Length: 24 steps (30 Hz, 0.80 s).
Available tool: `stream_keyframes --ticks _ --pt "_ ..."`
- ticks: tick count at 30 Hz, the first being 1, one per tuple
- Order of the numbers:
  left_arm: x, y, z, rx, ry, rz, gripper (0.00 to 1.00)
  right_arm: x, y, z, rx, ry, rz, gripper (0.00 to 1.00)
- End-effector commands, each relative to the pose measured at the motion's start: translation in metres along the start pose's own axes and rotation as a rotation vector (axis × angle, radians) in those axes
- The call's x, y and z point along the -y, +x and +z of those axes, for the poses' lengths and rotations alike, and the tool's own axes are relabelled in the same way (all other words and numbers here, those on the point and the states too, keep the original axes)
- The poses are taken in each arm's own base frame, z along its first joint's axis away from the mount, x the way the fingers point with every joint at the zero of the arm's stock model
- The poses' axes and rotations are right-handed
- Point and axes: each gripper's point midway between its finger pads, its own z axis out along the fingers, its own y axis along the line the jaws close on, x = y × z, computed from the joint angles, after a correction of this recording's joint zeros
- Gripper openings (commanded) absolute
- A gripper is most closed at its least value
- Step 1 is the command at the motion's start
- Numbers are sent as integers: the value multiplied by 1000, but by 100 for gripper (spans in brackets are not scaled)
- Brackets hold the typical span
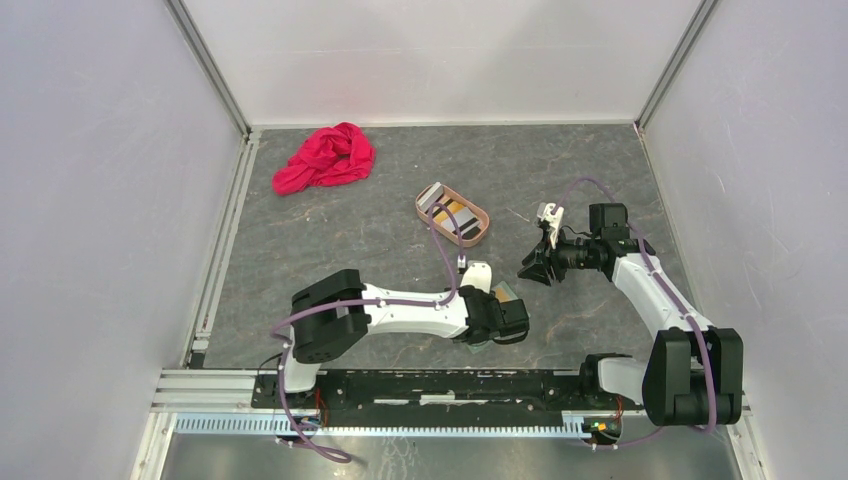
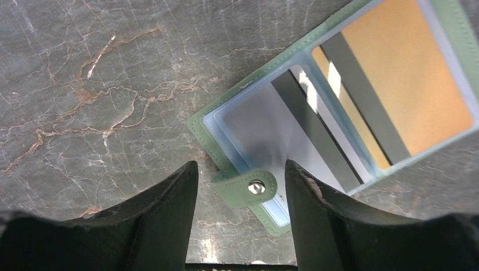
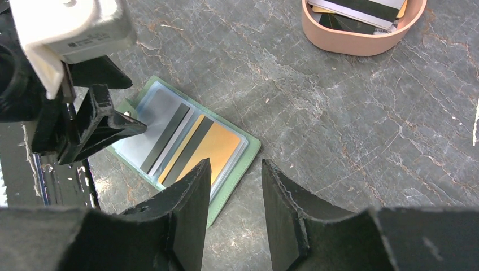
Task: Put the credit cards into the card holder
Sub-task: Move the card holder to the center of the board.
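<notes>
The card holder (image 2: 260, 121) lies open and flat on the table near the arm bases, just right of centre. It has a sage-green stitched cover and pale blue clear sleeves. Under the sleeves I see an orange card (image 2: 406, 84) with a dark stripe and, beside it, what looks like a grey card (image 3: 155, 116), also striped. The snap tab (image 2: 248, 189) sticks out from the holder's edge, its metal stud facing up.

My left gripper (image 2: 240, 169) hangs low over that edge with its jaws apart, one on each side of the tab and gripping nothing. The left arm lies stretched low toward the right, wrist bent down.

My right gripper (image 3: 234, 164) hovers above the holder's far corner, jaws parted and empty. Its arm is bent at the elbow and reaches in leftward. The small label on the left wrist's white housing (image 3: 79, 42) is too small to read.

Further back, a pinkish-tan oval tray (image 3: 361, 42) holds more cards (image 3: 361, 8) in a loose stack. A crumpled red cloth (image 1: 325, 158) sits at the far left. The table (image 2: 85, 84) is dark grey and stone-patterned, with rust veins.
</notes>
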Motion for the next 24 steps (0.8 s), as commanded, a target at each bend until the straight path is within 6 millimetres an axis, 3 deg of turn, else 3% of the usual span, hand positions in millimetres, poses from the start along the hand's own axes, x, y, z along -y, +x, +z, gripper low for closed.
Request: stream_keyframes --ticks 1,6,16,20,24 --pt "2 -4 1 8 -18 -16 62 0 -12 -1 32 -14 -9 44" --pt "0 -7 -1 20 -14 -20 59 -1 -12 -1 33 -18 -6 44" --pt "-24 -7 -3 31 -37 -39 24 -2 -12 -1 37 -24 -5 44" --pt "-32 -19 -5 75 -46 -47 9 -4 -12 -1 42 -35 -1 44" --pt "-43 -47 -4 190 -76 -45 6 -18 -16 -1 72 -109 -19 44"
